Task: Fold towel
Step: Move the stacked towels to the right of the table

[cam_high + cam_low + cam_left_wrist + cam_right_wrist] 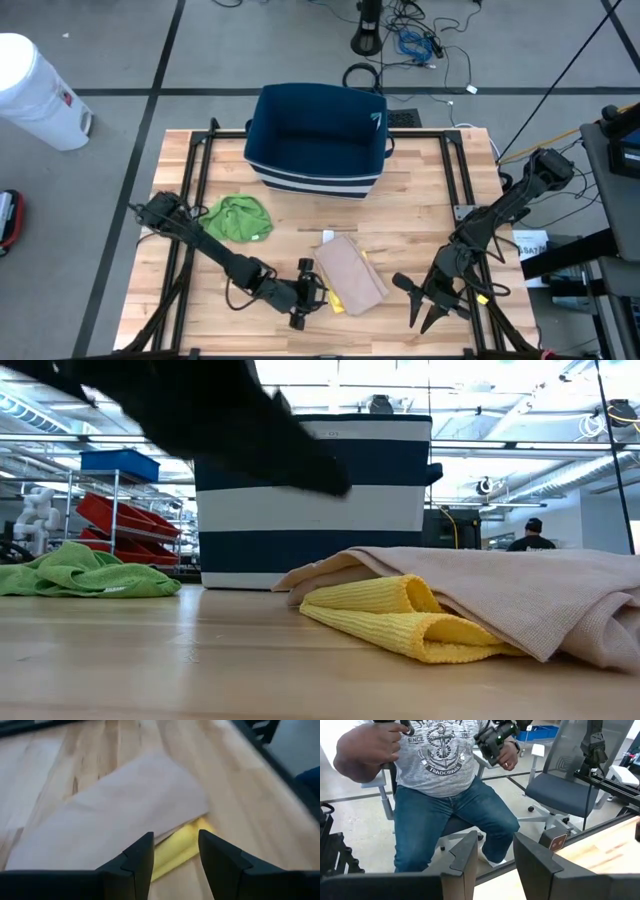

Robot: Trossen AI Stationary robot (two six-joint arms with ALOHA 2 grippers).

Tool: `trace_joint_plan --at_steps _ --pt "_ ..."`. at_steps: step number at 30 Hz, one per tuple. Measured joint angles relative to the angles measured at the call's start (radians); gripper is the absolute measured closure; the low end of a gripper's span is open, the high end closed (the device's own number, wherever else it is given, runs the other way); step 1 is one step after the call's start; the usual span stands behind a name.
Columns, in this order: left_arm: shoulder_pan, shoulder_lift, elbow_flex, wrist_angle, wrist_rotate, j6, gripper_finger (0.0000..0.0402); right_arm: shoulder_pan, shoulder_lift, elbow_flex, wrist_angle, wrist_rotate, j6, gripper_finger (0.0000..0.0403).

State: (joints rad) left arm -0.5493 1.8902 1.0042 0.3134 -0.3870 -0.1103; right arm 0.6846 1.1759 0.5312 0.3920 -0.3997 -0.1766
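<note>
Wooden boards make up the worktop (400, 215), with a dark frame around it. On it, near the front edge, lies a tan towel (352, 272), folded flat. A yellow cloth (176, 850) peeks out from under it. The left pincer (309, 297) sits just beside the towel's left edge, pointing at it. Its fingers (137, 862) are apart and hold nothing. The right pincer (430, 303) is at the front right corner, apart from the towel, with a gap between its fingers and nothing in it. It points off the worktop at a seated person whose shirt (437, 755) reads "SINCE 1961" and "TRADEMARK" around an anchor. A green cloth (238, 218) lies in a heap on the left. A blue and white bin (318, 140) stands at the back.
</note>
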Motion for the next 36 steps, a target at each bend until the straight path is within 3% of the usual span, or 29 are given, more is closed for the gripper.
trace_joint_plan --at_steps 13,26,32,36 --pt "0.123 0.151 0.013 0.049 0.046 -0.012 0.0241 0.039 0.000 0.000 0.031 0.005 0.084 0.0289" --pt "0.321 0.276 0.184 0.052 0.261 0.156 0.0241 0.051 0.000 0.000 0.029 0.077 0.165 0.0289" --pt "0.394 0.283 0.241 0.026 0.282 0.250 0.0241 0.050 0.000 0.000 -0.014 0.094 0.252 0.0289" --pt "0.426 0.282 0.281 0.035 0.354 0.275 0.0241 0.050 0.000 0.000 -0.036 0.143 0.273 0.0289"
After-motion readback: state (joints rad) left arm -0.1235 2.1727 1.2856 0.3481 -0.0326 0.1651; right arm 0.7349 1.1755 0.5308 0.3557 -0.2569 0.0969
